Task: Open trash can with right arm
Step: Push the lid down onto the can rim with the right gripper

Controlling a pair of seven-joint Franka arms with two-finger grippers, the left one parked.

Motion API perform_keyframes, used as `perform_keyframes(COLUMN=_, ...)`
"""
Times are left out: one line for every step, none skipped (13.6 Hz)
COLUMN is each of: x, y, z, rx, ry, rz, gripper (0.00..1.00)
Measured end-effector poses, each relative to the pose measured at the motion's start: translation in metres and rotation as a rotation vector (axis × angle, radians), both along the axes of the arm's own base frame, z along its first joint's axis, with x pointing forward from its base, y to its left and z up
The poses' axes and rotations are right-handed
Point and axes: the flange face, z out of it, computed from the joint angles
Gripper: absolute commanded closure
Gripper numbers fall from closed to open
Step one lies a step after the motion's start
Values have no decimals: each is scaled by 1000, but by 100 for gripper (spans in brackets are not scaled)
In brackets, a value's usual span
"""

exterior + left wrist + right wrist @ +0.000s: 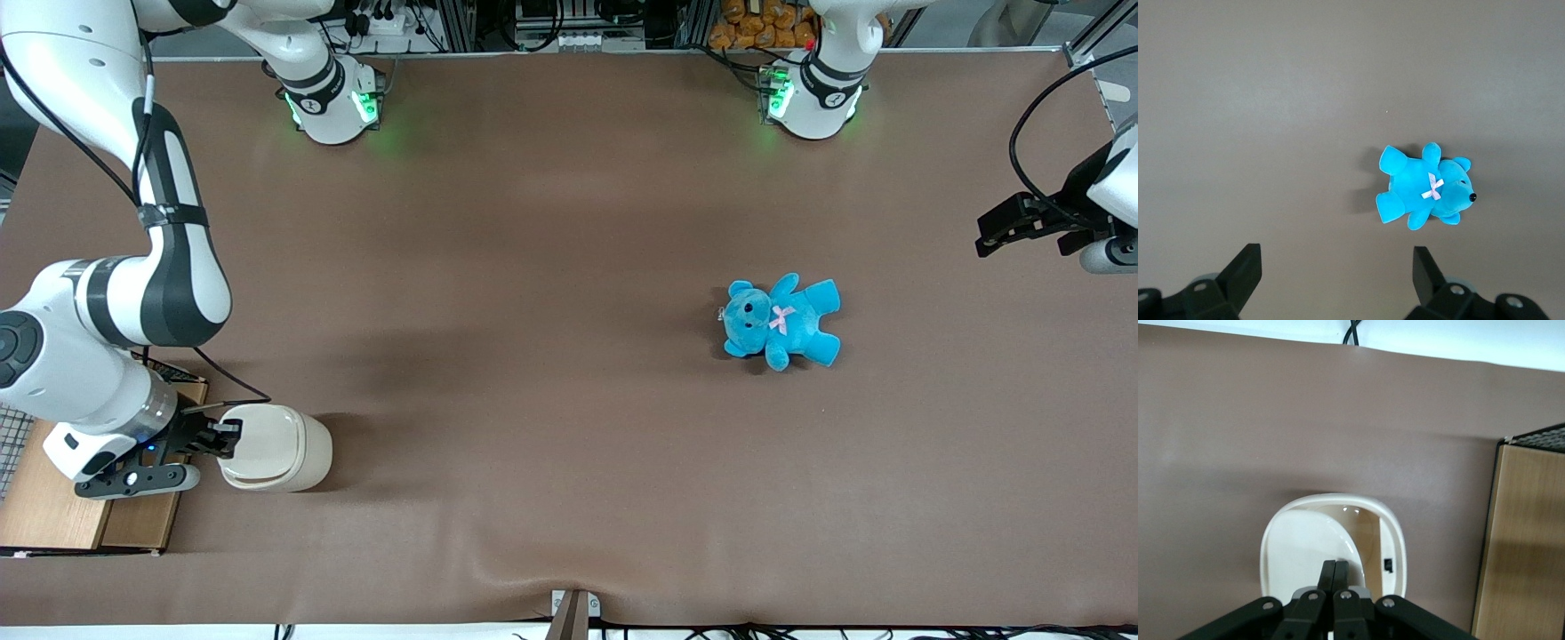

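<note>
I hold the right arm's gripper (233,433) — fingers pressed together, gripping nothing — down on the swing lid of the trash can (284,449), which stands beside the wooden box (62,507) at the working arm's end, lid tilted inward, opening showing.

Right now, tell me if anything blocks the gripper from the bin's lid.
Nothing visible does. The gripper is already at the bin, jaws shut, tips on the swing lid, which is tilted with a gap showing inside the rim. The wooden box sits beside the bin, and the teddy lies toward the parked arm's end.
</note>
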Motion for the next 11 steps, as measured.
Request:
perform_keyframes(x=1, y=-4, z=-3, rx=-3, ry=0, rz=6, gripper=100)
perform_keyframes(x=2, y=-8, z=-7, rx=-4, ry=1, rz=7, gripper=100)
perform_keyframes(x=2, y=-11, z=-10, rx=-5, ry=3, rz=7, gripper=100)
perform_keyframes(x=2, y=-12, z=-13, rx=-6, ry=6, rz=8, gripper=100)
perform_keyframes(x=2, y=-12, z=-17, rx=-6, ry=5, rz=8, gripper=100)
perform_keyframes(x=3, y=-12, z=-22, rx=-6, ry=1, rz=8, gripper=100)
perform_keyframes(x=3, y=-12, z=-28, rx=-6, ry=-2, rz=8, gripper=100)
perform_keyframes(x=2, y=-12, z=-34, rx=-6, ry=-1, rz=8, gripper=100)
perform_keyframes(x=2, y=-12, z=-38, rx=-7, ry=1, rz=9, gripper=100)
perform_keyframes(x=1, y=-12, z=-40, rx=-7, ry=3, rz=9, gripper=100)
perform_keyframes(x=1, y=-12, z=-40, rx=-7, ry=4, rz=9, gripper=100)
